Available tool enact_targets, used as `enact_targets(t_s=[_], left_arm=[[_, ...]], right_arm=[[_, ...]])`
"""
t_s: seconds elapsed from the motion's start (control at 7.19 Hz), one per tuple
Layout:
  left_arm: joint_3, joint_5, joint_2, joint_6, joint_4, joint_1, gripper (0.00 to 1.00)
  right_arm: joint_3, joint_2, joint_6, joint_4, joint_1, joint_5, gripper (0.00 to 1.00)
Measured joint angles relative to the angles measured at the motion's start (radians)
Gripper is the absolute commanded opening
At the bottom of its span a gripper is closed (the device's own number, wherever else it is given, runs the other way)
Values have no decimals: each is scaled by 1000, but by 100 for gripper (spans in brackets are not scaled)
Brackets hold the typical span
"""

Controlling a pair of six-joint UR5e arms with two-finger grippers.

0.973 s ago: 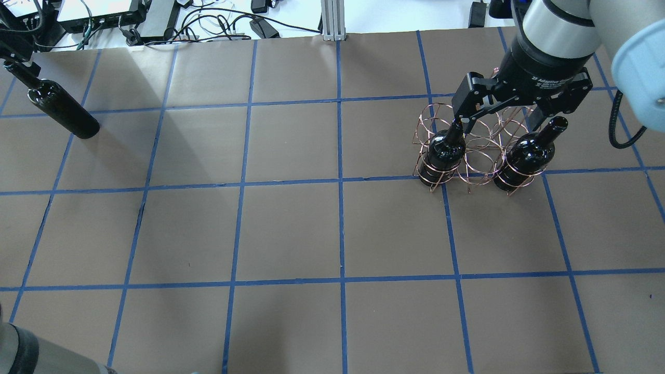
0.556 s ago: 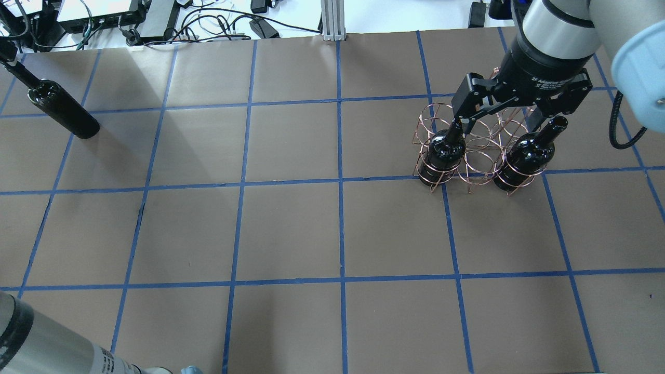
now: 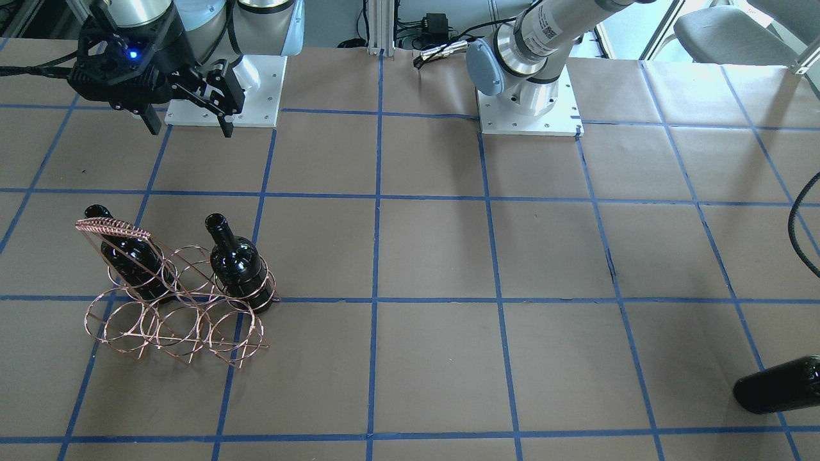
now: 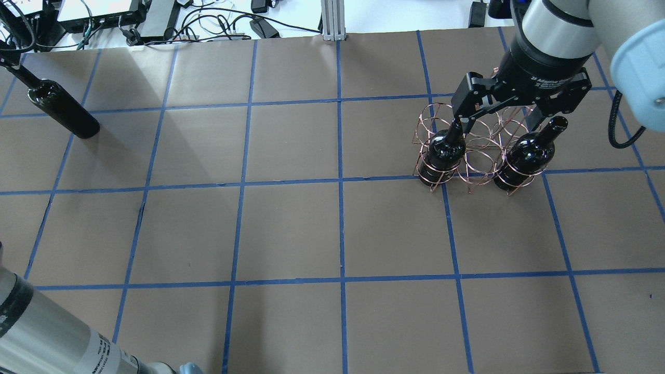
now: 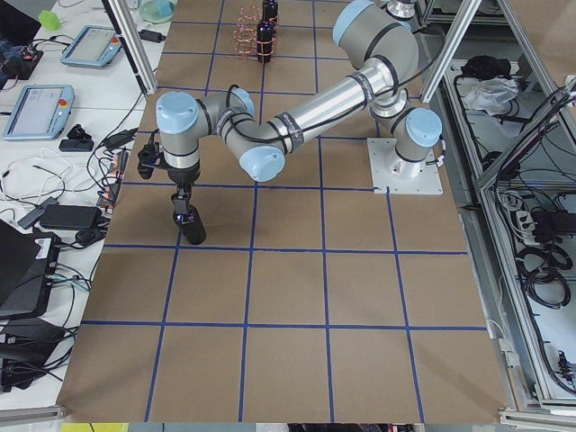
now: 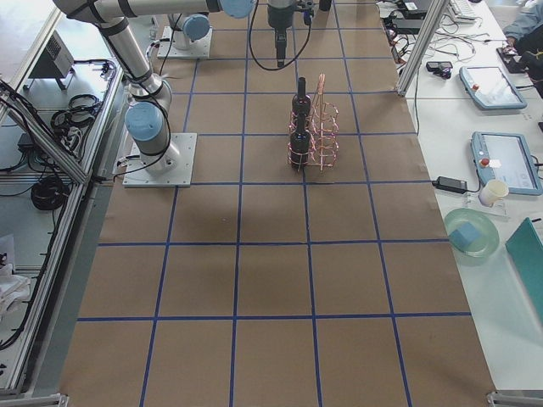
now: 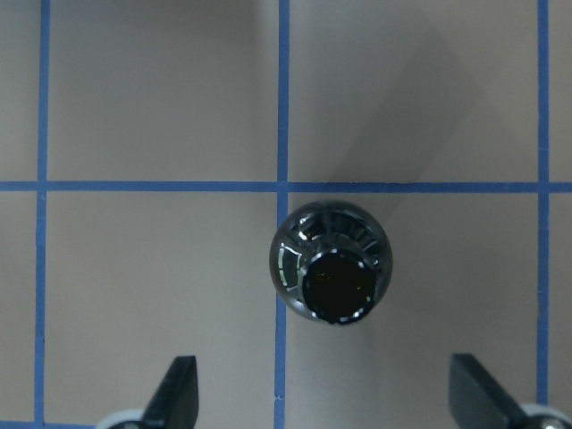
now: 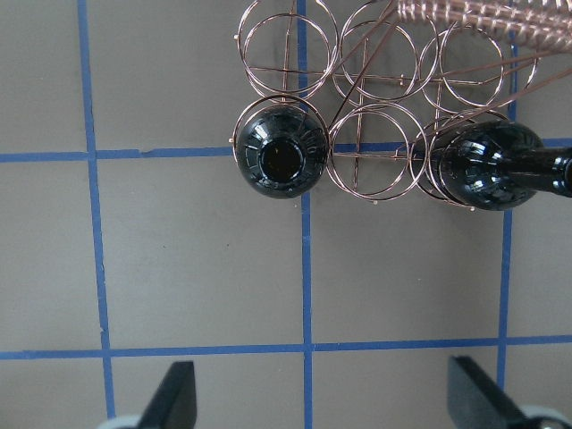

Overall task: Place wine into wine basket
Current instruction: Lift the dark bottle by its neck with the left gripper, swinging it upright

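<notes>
Left forearm [image 4: 47, 332] has swung further into the near-left corner. The left gripper [image 7: 326, 393] sits over the wine [image 4: 62, 111] with fingers spread wide, nothing held. That bottle stands at the far left, well apart from the wine basket [image 3: 114, 228], which already holds two bottles [image 4: 442, 151] — right gripper [image 8: 322, 393] hovers there, likewise spread, so pickup is pending.

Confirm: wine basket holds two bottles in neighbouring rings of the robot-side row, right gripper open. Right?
Not neighbouring. One bottle and the other bottle stand in the two end rings of the robot-side row of the wine basket, with an empty ring between them, as the right wrist-mounted view shows. The right gripper is open.
</notes>
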Motion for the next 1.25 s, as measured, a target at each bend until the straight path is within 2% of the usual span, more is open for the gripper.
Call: enact_targets(t_s=[0.42,0.56,0.7,0.97,1.11,1.25], left_arm=[[1,-33,-32,-41,44,-1,100],[2,-45,-39,-44,56,-2,90],[2,-59,-46,-48,65,-6,89],[0,-70,-53,-51,70,-10,76],[-2,-66,-55,-48,70,-10,75],[-4,-64,-56,-45,67,-11,70]], right_arm=[[0,0,0,0,0,0,100],[0,0,0,0,0,0,100],[0,0,0,0,0,0,100],[0,0,0,1,0,-1,100],[0,0,0,1,0,-1,100],[0,0,0,2,0,-1,100]])
